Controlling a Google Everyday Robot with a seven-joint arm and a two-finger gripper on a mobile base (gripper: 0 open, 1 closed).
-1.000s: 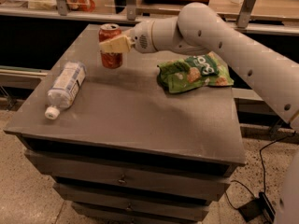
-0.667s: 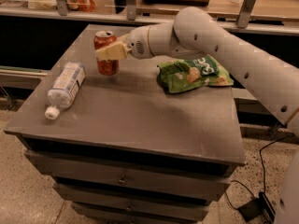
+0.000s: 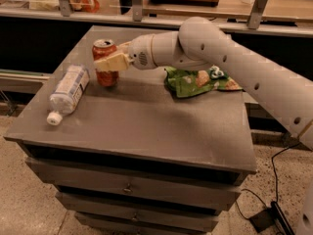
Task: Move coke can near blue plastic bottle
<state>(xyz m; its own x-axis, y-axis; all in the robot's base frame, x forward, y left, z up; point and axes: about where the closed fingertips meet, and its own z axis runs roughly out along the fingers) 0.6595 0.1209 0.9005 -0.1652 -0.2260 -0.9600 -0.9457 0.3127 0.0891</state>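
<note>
Grey worktop (image 3: 146, 126) has three things on it. On the left a clear plastic bottle (image 3: 68, 89) lies on its side, with its white cap pointing to the front edge. Just to its right is the red coke can (image 3: 106, 77), upright, near the bottle but not touching it. The hand (image 3: 103, 61) reaches in from the right and is opening its two fingers at the can. Further right lies a green snack bag (image 3: 198, 81).
</note>
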